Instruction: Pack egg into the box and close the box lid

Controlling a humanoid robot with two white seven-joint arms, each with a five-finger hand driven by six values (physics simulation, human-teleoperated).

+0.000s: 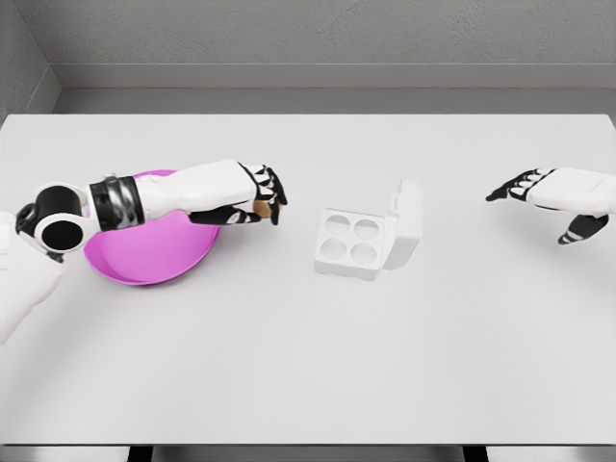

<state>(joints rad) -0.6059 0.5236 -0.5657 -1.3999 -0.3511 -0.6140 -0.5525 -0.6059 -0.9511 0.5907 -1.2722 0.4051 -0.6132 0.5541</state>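
Note:
A white egg box [351,242] lies near the middle of the table, its four round cups empty and its lid [405,222] standing open on the right side. My left hand [264,200] hovers just right of a pink bowl [149,252], fingers curled around a brown egg [262,206] that peeks out between them. The hand is still well left of the box. My right hand [525,187] floats at the far right, fingers spread, holding nothing.
The pink bowl sits at the left, partly covered by my left forearm [164,197]. The white table [308,366] ends at a grey wall behind and at a front edge near the bottom of the view.

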